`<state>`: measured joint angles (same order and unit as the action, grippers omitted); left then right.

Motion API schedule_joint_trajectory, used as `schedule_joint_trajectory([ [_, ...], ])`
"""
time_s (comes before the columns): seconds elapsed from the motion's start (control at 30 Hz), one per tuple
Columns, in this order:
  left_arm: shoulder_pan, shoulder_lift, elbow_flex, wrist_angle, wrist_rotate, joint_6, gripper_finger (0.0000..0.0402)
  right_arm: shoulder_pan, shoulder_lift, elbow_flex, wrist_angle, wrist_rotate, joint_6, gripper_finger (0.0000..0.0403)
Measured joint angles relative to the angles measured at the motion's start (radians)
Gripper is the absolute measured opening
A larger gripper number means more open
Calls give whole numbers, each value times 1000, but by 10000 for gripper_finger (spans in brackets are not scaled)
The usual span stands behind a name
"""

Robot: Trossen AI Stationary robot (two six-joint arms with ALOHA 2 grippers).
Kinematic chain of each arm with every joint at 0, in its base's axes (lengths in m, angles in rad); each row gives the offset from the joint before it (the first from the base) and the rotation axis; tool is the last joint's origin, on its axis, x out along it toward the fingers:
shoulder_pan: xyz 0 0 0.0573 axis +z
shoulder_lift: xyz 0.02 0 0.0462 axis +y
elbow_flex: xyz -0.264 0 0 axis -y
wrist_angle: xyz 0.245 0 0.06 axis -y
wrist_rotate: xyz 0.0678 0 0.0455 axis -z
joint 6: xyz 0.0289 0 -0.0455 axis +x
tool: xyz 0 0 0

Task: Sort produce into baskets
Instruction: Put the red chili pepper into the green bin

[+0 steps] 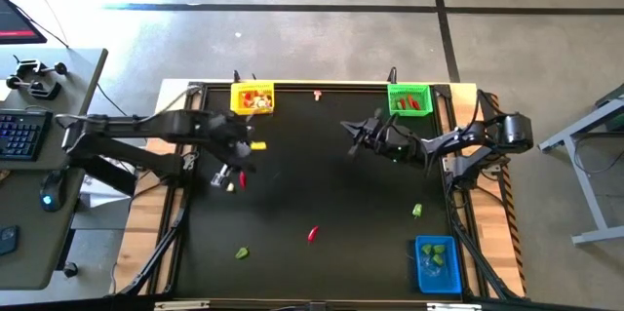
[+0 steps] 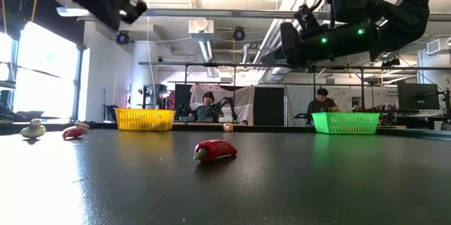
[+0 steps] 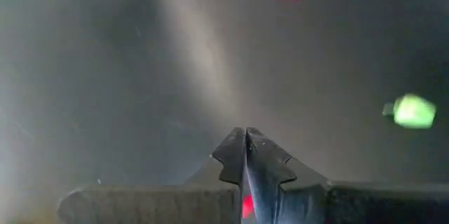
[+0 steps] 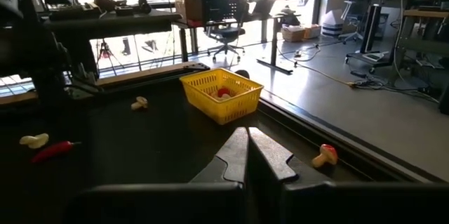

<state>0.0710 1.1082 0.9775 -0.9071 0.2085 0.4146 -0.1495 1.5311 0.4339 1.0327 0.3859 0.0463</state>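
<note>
Red chilli, mid-table: the red chilli (image 1: 313,234) lies flat on the black table (image 1: 322,174); in the high view its long axis runs roughly near-to-far with a slight tilt, and in the low view (image 2: 215,150) its green stem end points to the picture's left.
Other loose produce: a green chunk (image 1: 242,252) lies near the table's front on my left side, another green piece (image 1: 416,211) on my right side, and a small red piece (image 1: 242,180) just beside my left gripper.
Baskets: the yellow basket (image 1: 253,97) and green basket (image 1: 409,98) sit at the far edge, long sides along that edge; the blue basket (image 1: 436,263) sits at the near right corner, long axis near-to-far. All three hold pieces.
My left arm: it reaches in from the left side, wrist tipped down over the table.
My left gripper (image 3: 246,150): fingers pressed together, nothing between them.
My right arm: it reaches in from the right, pointing across toward the yellow basket.
My right gripper (image 4: 247,147): fingertips meet, holding nothing, raised above the table.
</note>
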Motion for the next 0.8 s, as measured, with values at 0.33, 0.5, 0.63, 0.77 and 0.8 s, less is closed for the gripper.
schedule_joint_trajectory([
  [0.33,-80,226,0,-135,-136,133,26,2,0,0,4,0,0,0],
  [0.5,-115,315,0,-142,-168,217,63,2,0,0,4,0,-1,0],
  [0.63,-140,374,0,-142,-196,283,94,2,0,0,2,0,-1,0],
  [0.77,-160,416,0,-141,-195,321,122,2,1,0,-3,0,-2,0],
  [0.8,-162,424,-2,-139,-195,330,127,2,1,0,-3,0,-2,0],
])
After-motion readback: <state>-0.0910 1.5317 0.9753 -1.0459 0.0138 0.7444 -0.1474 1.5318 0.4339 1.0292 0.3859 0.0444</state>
